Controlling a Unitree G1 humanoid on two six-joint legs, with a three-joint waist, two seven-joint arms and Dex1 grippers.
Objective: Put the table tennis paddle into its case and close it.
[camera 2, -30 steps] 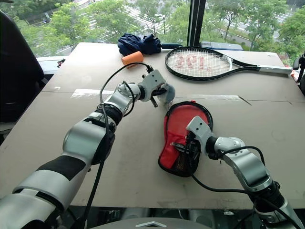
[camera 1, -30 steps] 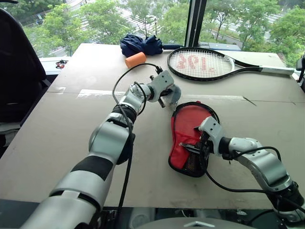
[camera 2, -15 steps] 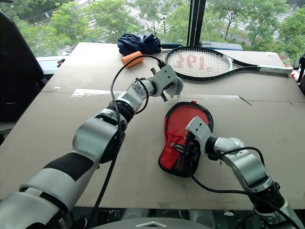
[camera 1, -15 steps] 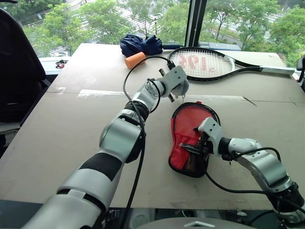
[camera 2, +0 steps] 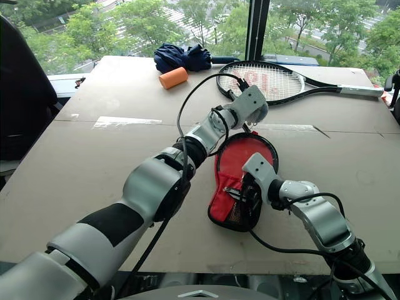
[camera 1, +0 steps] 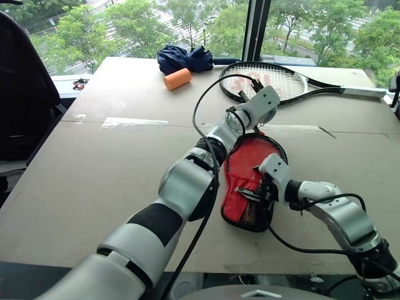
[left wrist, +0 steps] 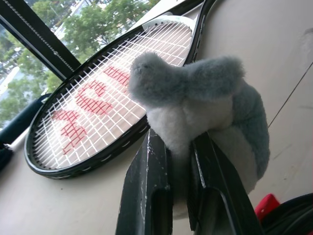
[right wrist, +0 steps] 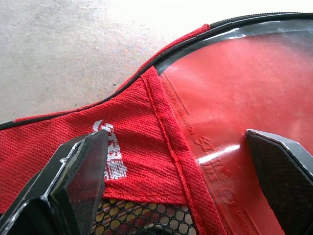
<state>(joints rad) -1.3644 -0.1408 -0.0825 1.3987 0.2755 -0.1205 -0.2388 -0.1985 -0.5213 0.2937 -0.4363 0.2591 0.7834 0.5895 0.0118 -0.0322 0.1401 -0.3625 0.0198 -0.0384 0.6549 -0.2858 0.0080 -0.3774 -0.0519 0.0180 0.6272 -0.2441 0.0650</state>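
Note:
The red case point(camera 1: 237, 187) lies on the table, its black mesh pocket toward me. The table tennis paddle point(right wrist: 239, 93) sits inside it, and its red rubber face shows through its clear window point(camera 1: 257, 153). My left gripper point(left wrist: 178, 142) is shut on the grey plush zipper charm point(left wrist: 195, 98), held just above the case's far end point(camera 1: 262, 109), close to the racket. My right gripper point(right wrist: 176, 139) stands open over the case's near part point(camera 1: 256, 187). One finger point(right wrist: 80, 166) is over the red fabric, the other point(right wrist: 281, 166) over the paddle's face.
A large black tennis racket point(camera 1: 297, 84) lies just behind my left hand. A dark blue folded umbrella point(camera 1: 184, 58) and an orange cylinder sit at the table's far edge. A black chair point(camera 1: 19, 94) stands to the left. Windows close off the back.
My left arm has swung to the right with the charm in its grip, from the case's far left side to its far end by the racket. The right arm has stayed put.

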